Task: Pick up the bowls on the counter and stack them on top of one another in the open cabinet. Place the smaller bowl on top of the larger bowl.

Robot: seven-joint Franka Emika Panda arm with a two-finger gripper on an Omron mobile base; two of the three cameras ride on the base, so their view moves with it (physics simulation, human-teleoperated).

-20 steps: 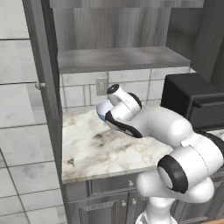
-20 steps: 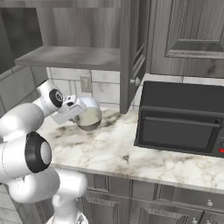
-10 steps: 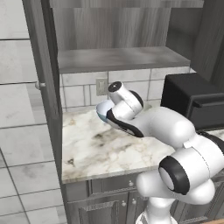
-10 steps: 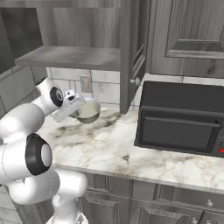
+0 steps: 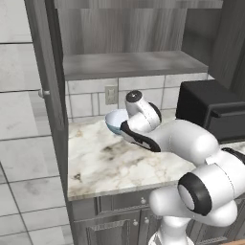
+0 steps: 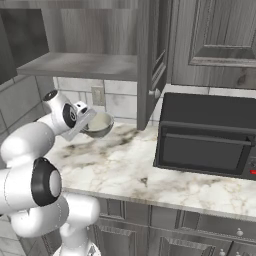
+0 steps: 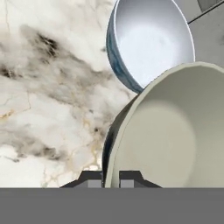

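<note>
My gripper (image 7: 110,177) is shut on the near rim of the larger bowl (image 7: 166,131), plain grey-beige with a pale inside, and holds it just above the counter (image 7: 39,87). In the right base view the larger bowl (image 6: 100,125) hangs at my gripper (image 6: 86,123) below the open cabinet's shelf (image 6: 80,65). The smaller bowl (image 7: 148,39), white inside and blue outside, stands on the counter just beyond the held one. In the left base view the smaller bowl (image 5: 116,122) sits by the wall beside my hand (image 5: 139,127), under the open cabinet's shelf (image 5: 134,64).
A black microwave (image 6: 210,135) stands on the counter (image 6: 150,170) to the right. The open cabinet door (image 6: 150,60) hangs between shelf and microwave, and in the left base view another door (image 5: 48,72) stands at the counter's left end. Grey drawers (image 6: 165,220) run below.
My hand has risen a little and carried the larger bowl up off the counter. The smaller bowl has stayed in place.
</note>
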